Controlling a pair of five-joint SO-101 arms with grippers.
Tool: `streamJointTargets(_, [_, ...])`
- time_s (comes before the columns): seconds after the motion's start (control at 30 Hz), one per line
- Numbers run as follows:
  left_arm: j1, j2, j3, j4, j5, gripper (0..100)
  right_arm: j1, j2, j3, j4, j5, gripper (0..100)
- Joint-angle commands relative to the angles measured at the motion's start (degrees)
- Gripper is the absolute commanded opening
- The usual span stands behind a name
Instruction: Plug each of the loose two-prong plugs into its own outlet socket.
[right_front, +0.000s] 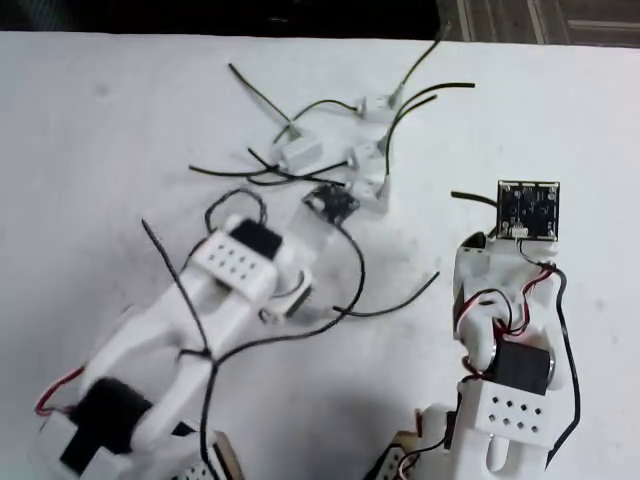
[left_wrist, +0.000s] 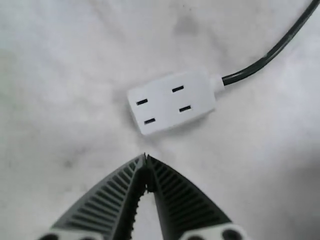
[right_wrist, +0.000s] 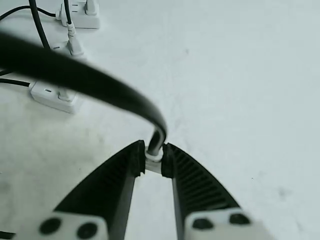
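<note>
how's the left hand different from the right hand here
The left hand is shut on nothing; the right hand is shut on a white plug with a black cord. The left hand points at an outlet block whose slots are empty; the right hand is over bare table, with other outlet blocks, plugs in them, farther off. Both have dark ribbed fingers.

Just ahead of the left gripper (left_wrist: 146, 161), tips together, lies bare table (left_wrist: 60, 75); then the white outlet socket (left_wrist: 172, 102) bars the way, its dark cord (left_wrist: 270, 52) trailing off beyond. The plug (right_wrist: 152, 164) pinched in the right gripper (right_wrist: 154, 159) sends its black cord (right_wrist: 75, 75) arching across in front; past it, occupied outlets (right_wrist: 50, 95) crowd one side, with open table on the other.
</note>
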Motion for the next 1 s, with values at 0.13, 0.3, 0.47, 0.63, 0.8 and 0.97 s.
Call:
streamJointTargets(0.13, [-0.4, -4.2, 7.9, -8.4, -0.4, 2, 0.1, -1.0, -0.4, -0.8, 0.4, 1.8])
streamJointTargets(0.3, [-0.3, 4.4, 6.9, -9.6, -0.3, 2, 0.1, -0.9, -0.4, -0.8, 0.4, 1.8])
streamJointTargets(0.47, [-0.7, 14.3, 0.9, -9.1, -0.1, 2, 0.1, -0.9, -0.4, -0.8, 0.4, 1.8])
streamJointTargets(0.63, [-0.7, 19.1, -5.8, -8.9, -0.1, 2, 0.1, -0.9, -0.4, -0.8, 0.4, 1.8])
streamJointTargets(0.8, [-0.7, 23.9, -12.4, -8.8, -0.4, 2, 0.1, -0.9, -0.4, -0.7, 0.4, 1.8])
streamJointTargets(0.97, [-1.3, 28.1, -18.7, -8.5, -0.5, 2, 0.1, -0.9, -0.4, -0.7, 0.4, 1.8])
